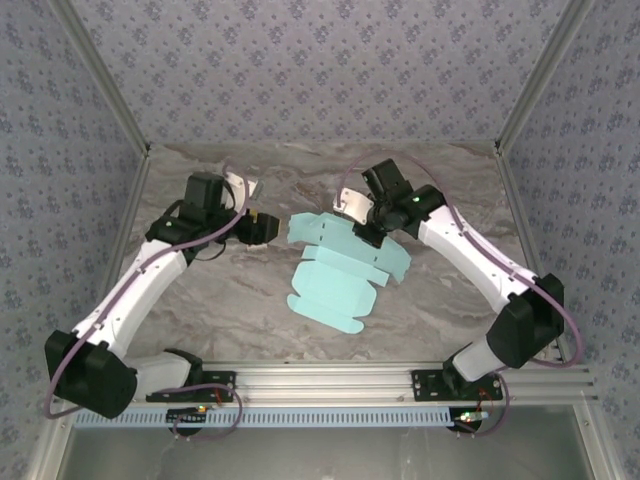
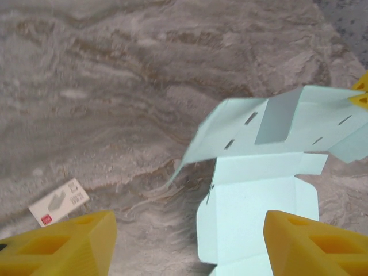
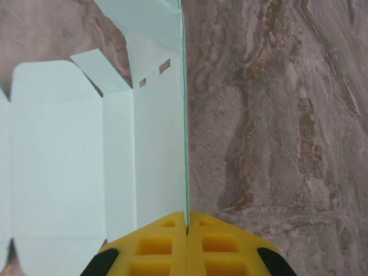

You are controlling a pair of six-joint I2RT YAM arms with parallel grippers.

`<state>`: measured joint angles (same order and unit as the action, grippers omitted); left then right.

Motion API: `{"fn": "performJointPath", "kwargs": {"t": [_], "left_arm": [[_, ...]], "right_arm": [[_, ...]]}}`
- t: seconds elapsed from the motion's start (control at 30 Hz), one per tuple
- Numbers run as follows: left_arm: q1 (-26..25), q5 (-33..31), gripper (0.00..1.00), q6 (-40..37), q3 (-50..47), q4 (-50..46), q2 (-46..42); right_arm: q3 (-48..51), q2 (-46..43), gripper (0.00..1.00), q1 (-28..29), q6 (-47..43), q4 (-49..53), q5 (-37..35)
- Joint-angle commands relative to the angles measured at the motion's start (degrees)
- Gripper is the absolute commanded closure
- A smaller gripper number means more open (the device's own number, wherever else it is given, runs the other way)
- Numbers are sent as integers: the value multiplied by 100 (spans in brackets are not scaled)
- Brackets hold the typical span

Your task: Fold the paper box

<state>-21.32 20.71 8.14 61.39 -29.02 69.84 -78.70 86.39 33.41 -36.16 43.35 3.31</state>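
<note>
R pincer (image 3: 187,223) on paper box (image 3: 57,161) edge

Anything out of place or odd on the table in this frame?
Nothing is damaged or spilled. One stray item: a small white tag lies on the table, apart from the paper box. The sheet is not flat: the right tool pinches one edge and holds that panel raised.
</note>
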Motion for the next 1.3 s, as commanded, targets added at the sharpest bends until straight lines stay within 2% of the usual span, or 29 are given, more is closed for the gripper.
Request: {"fn": "performJointPath", "kwargs": {"t": [0.0,0.27,0.7,1.0,1.27], "left_arm": [[82,-292,32,765,-198,599,167],[93,-444,34,1198,-647,1237,551],[106,-293,34,1383,-1023,2154,1137],[198,-420,35,1435,-856,2410,1611],[298,-419,34,1292,-806,2642,1879]], "right_arm": [[253,117,100,132,-298,-845,-821],[1285,278,100,507,-897,-2578,-2221],[2781,172,100,1043,-1928,-5227,-3424],[3507,128,100,1255,-2955,-6837,-3814],[3621,103,100,1304,-3033,-7036,-3807]]}}
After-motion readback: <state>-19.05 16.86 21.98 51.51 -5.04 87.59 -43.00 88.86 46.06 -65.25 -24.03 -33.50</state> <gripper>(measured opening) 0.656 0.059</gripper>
